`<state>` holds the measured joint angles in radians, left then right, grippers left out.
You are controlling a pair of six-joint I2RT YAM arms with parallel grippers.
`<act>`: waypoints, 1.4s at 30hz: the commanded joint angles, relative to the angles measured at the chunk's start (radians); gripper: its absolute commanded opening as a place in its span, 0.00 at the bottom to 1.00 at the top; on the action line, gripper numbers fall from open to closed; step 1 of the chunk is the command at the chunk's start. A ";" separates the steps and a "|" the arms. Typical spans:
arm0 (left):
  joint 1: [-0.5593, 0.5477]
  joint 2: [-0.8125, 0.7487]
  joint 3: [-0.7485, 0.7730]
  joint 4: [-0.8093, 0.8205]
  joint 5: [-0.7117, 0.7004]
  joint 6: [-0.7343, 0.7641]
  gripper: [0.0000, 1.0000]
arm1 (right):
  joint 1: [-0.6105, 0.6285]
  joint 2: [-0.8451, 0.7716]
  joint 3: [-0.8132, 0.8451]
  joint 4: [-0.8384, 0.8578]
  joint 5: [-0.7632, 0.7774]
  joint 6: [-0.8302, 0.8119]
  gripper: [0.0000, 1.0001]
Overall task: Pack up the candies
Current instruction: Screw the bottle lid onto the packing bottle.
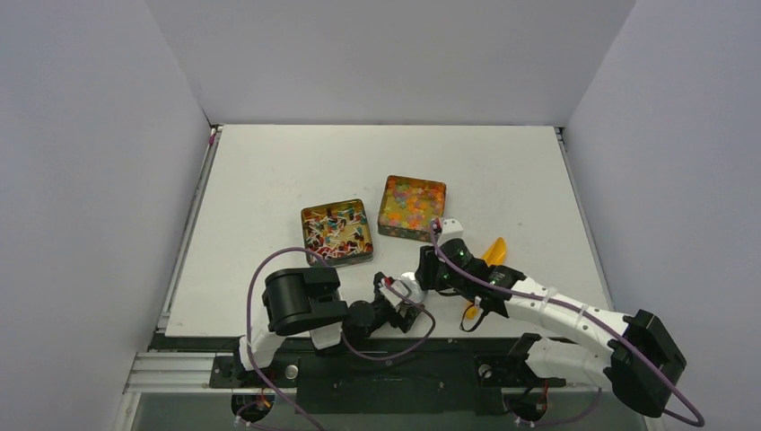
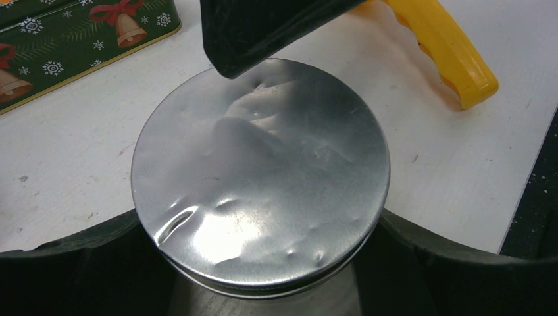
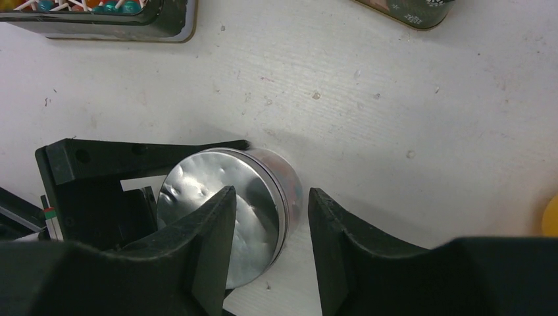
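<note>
At the near edge of the white, lightly scuffed table (image 1: 296, 162) we see the L gripper (image 2: 263, 270) clamped on a jar (image 3: 284, 191) w/ a dented metal lid (image 2: 260, 171). The R gripper (image 3: 271, 197) hangs over it, jaws apart, one finger above the lid & one past its rim. An orange scoop (image 1: 492, 251) lies just right. Further out sit two open tins side by side, w/ lollipops in the left tin (image 1: 345, 259) & colorful candies (image 1: 412, 203) in the right tin (image 1: 408, 235); behind them the tabletop runs to plain pale walls (image 1: 386, 54) on 3 sides.
</note>
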<state>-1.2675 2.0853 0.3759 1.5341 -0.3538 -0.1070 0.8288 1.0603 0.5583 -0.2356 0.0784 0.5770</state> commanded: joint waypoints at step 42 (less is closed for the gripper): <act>0.035 0.087 -0.055 0.115 0.057 -0.049 0.39 | 0.171 -0.223 -0.198 -0.005 -0.021 0.194 0.23</act>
<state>-1.2453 2.0850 0.3756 1.5345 -0.3168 -0.1013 0.9157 0.8673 0.3763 -0.1814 0.0574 0.6949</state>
